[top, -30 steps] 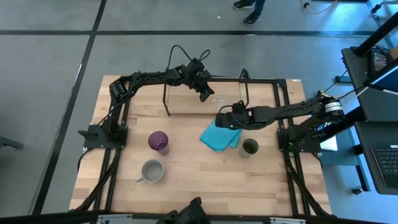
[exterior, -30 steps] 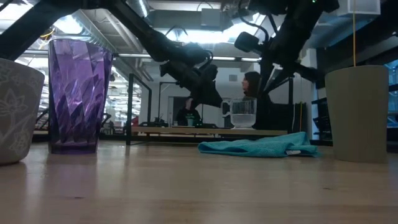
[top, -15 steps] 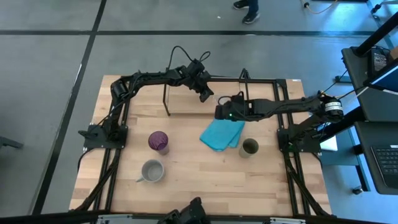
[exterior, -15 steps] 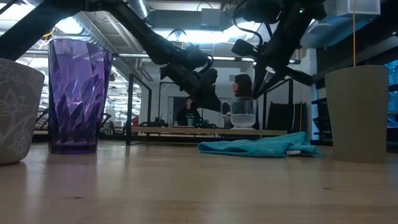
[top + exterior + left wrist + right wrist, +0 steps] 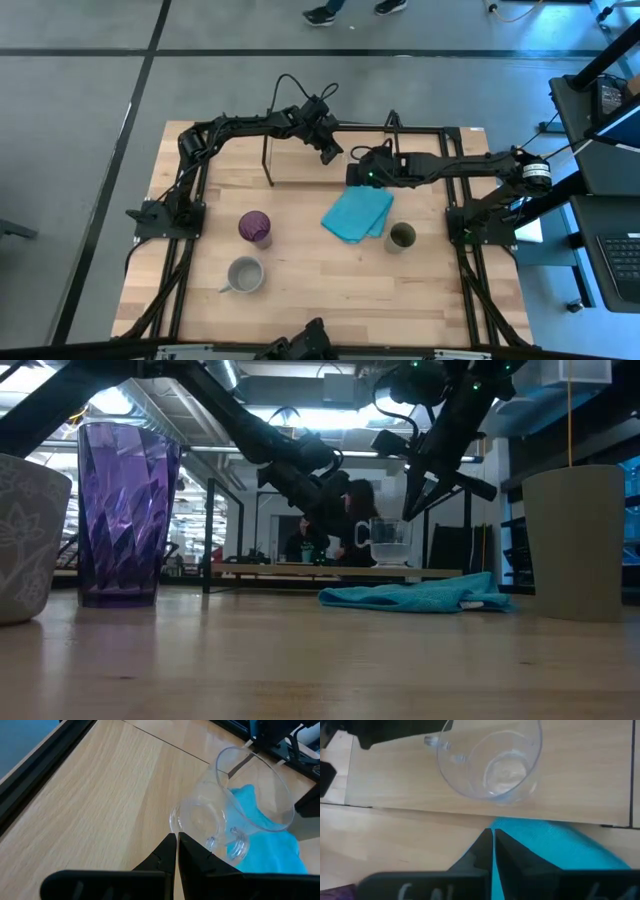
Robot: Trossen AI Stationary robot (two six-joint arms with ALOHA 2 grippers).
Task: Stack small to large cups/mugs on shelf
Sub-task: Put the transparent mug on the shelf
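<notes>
- Grippers first: the left gripper [image 5: 177, 842] has its two fingers pressed together with nothing between them. It hangs just beside the clear glass [image 5: 235, 810], near the glass's little handle.
- The right gripper [image 5: 492, 837] is clenched too, and it holds nothing. It sits above the near edge of the shelf [image 5: 300, 170], with the glass just past its tips.
- The clear glass stands on the wooden base of the shelf, at the back of the worktop [image 5: 320, 290]. It stands up straight with its open mouth to the ceiling, so its long line runs up and down. In the left wrist view its handle sticks out toward the left gripper.
- I think this glass is light, hard and slippery, and it could break if it falls or gets squeezed too hard. A good place to hold it looks like the rim or the handle, with a soft squeeze.
- The blue cloth [image 5: 358, 214] lies flat on the worktop, just in front of the shelf.
- The green cup [image 5: 401, 237] stands beside the cloth, mouth up.
- The purple cup [image 5: 254, 228] and the grey mug [image 5: 244, 275] stand further off, both upright. The mug's handle points to the left side of the high view.
- These three look harder to break than the glass. They are not on the shelf yet.
</notes>
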